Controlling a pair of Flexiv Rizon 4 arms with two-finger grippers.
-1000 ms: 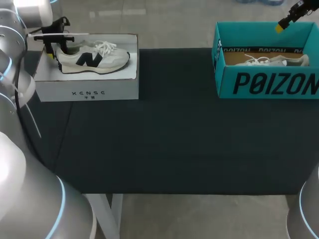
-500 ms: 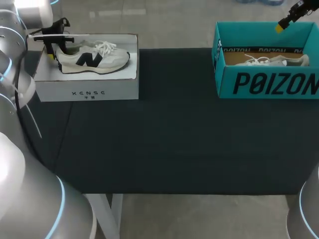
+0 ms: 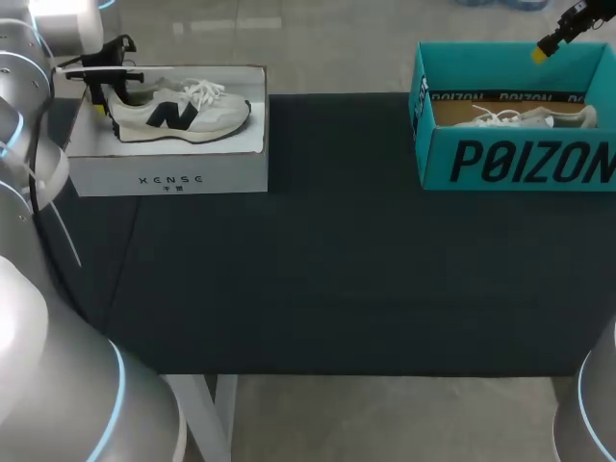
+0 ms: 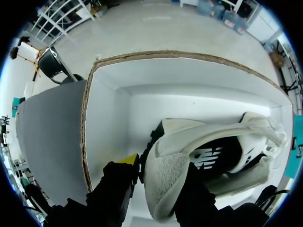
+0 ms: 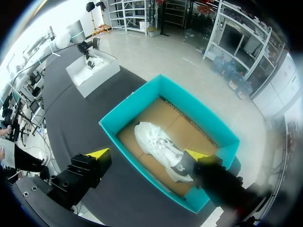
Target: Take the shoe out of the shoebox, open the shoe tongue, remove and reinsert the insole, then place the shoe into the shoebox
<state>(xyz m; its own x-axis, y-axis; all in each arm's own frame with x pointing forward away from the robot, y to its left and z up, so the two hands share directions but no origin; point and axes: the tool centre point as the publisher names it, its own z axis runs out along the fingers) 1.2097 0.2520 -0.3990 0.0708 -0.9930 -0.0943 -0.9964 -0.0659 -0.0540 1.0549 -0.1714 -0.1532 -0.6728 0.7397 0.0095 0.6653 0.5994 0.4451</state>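
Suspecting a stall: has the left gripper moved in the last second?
No. The left gripper is unmoved at the heel of the shoe, judged against the white shoebox rim.

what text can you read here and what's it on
"POIZON": teal box front, running to the view's edge.
"XENSE": white box front; the smaller line beneath is unreadable.
"N": shoe side, in the white box.
Strip print inside the teal box: "POIZON", repeated.
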